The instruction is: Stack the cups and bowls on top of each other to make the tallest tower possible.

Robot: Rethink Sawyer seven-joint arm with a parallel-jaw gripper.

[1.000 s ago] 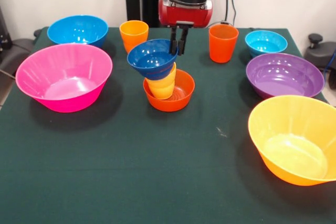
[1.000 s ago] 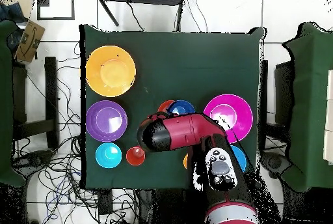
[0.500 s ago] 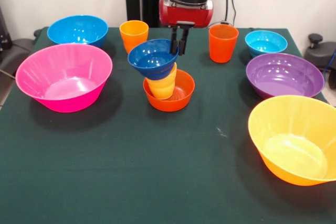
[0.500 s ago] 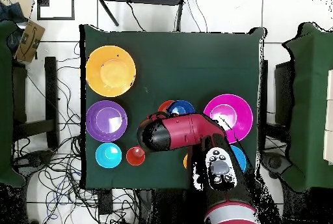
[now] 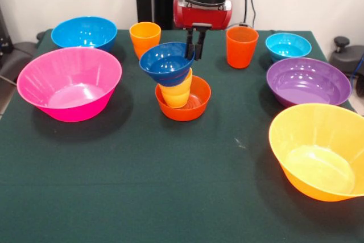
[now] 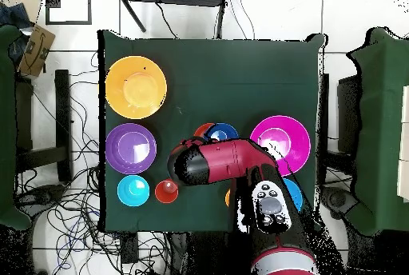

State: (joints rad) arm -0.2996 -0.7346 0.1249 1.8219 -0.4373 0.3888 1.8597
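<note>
A small orange-red bowl [image 5: 196,103] sits mid-table with a yellow cup [image 5: 175,94] standing in it. A dark blue bowl [image 5: 166,62] is tilted on top of the cup, and my gripper [image 5: 194,42] is shut on its right rim. A light orange cup [image 5: 144,38] stands behind on the left. A darker red-orange cup [image 5: 242,46] and a cyan bowl [image 5: 288,46] stand behind on the right. In the overhead view the arm hides the gripper; only part of the dark blue bowl [image 6: 224,133] shows.
A large pink bowl [image 5: 69,82] and a medium blue bowl [image 5: 84,32] are on the left. On the right are a purple bowl [image 5: 307,81] and a large yellow-orange bowl [image 5: 319,149] near the table's edge.
The gripper and the dark blue bowl have stayed in place over the yellow cup. Nothing has moved.
</note>
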